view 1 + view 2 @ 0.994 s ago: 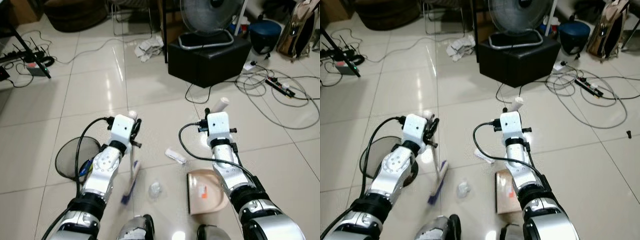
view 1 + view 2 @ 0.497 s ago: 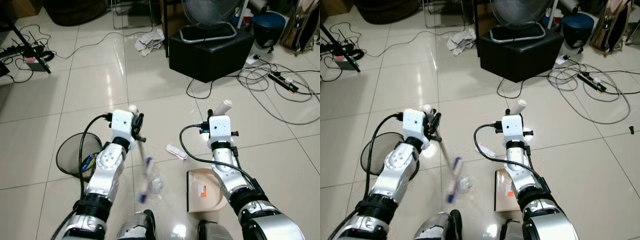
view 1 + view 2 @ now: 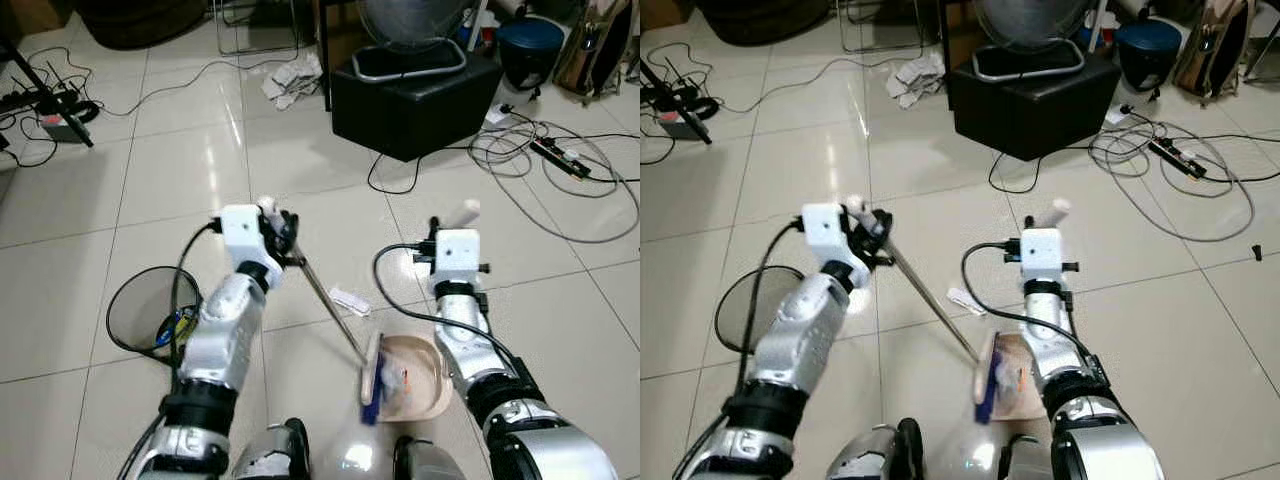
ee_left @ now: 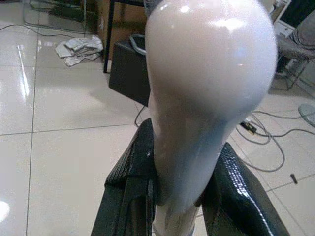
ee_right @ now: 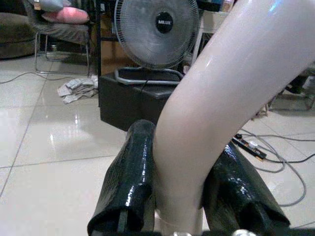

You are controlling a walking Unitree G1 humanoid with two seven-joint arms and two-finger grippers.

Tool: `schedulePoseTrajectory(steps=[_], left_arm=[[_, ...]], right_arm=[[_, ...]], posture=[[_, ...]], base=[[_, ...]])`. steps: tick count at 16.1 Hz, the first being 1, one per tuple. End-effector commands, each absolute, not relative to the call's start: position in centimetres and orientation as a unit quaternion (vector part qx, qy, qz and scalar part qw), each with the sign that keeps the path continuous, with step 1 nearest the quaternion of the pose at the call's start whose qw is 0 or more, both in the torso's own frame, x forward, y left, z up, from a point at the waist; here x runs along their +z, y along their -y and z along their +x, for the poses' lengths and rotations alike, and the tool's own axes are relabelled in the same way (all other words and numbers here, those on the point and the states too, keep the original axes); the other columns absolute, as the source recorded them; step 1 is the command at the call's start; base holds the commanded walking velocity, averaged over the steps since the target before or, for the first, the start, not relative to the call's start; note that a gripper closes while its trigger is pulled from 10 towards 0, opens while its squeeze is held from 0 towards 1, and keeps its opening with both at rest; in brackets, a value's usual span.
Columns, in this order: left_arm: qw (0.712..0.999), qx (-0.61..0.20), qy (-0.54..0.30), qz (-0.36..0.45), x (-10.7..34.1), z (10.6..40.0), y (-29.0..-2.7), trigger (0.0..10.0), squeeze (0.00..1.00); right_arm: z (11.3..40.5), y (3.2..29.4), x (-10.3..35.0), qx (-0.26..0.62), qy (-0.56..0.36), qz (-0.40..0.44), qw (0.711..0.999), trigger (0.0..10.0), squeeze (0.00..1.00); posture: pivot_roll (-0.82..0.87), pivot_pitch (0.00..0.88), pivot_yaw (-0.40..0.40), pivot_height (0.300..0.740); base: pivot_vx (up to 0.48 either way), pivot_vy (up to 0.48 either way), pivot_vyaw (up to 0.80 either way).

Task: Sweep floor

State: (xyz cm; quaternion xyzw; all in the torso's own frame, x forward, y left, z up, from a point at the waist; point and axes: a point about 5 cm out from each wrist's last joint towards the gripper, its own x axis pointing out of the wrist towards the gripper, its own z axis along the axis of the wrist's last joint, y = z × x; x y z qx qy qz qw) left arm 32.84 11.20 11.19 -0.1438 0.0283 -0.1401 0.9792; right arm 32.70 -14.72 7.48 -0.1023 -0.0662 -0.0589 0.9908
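While the head views take in both arms, the tiled floor (image 3: 150,180) and the tools on it, the wrist views sit close on the handles and show how each is held. In the left wrist view the broom's rounded white handle end (image 4: 206,83) stands between the two black fingers (image 4: 133,182), which press against its sides, so the left gripper (image 3: 283,237) is clamped on the broom (image 3: 335,310). In the right wrist view the pale curved dustpan handle (image 5: 221,98) rises between the right gripper's fingers (image 5: 130,177), which are likewise closed against it; behind it stands a fan (image 5: 156,30) on a black box (image 5: 130,101).

From the head, the broom's thin shaft runs as a long diagonal from the left gripper down to the dustpan (image 3: 410,378), its white-and-blue head (image 3: 371,378) resting at the pan's edge nearer the left arm. The handle end points up and away from the pan; the brush end points down at the floor. The dustpan lies flat on the tiles just in front of the robot's feet, its handle rising up into the right gripper (image 3: 462,222). A small piece of white litter (image 3: 350,300) lies on the floor just beyond the pan, beside the shaft. A black mesh bin (image 3: 145,310) sits well apart from the pan, beyond the left arm. Cables (image 3: 560,170) trail further off past the pan.
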Motion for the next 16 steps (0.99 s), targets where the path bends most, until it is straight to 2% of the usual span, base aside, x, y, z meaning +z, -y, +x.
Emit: schedulePoseTrajectory(steps=[1, 4, 9, 12, 16], left_arm=[[0.972, -0.154, -0.019, -0.175, 12.3, 33.1, -11.2, 10.0, 0.0], [0.969, -0.173, -0.013, -0.178, 13.2, 33.5, -11.4, 10.0, 0.0], [0.972, -0.16, 0.002, -0.17, 14.7, 35.0, -12.9, 10.0, 0.0], [0.986, -0.12, 0.018, -0.114, 15.0, 36.2, -15.1, 10.0, 0.0], [0.992, -0.103, 0.048, -0.059, 16.3, 37.1, -16.7, 10.0, 0.0]], right_arm=[[32.8, 14.2, 7.4, -0.049, 0.062, -0.083, 0.993, 10.0, 0.0], [32.9, 14.9, 8.0, -0.049, 0.079, -0.062, 0.994, 10.0, 0.0], [32.7, 16.7, 8.7, -0.062, 0.103, -0.014, 0.993, 10.0, 0.0], [32.5, 17.0, 8.8, -0.055, 0.115, 0.009, 0.992, 10.0, 0.0], [32.5, 17.1, 8.9, -0.048, 0.122, 0.023, 0.991, 10.0, 0.0]], posture=[[0.1, 0.165, 0.111, 0.74], [0.09, 0.149, 0.11, 0.74], [0.09, 0.115, 0.115, 0.74], [0.08, 0.105, 0.119, 0.74], [0.08, 0.092, 0.123, 0.74]], base=[[0.0, 0.0, 0.0], [0.0, 0.0, 0.0], [0.0, 0.0, 0.0], [0.0, 0.0, 0.0], [0.0, 0.0, 0.0]])
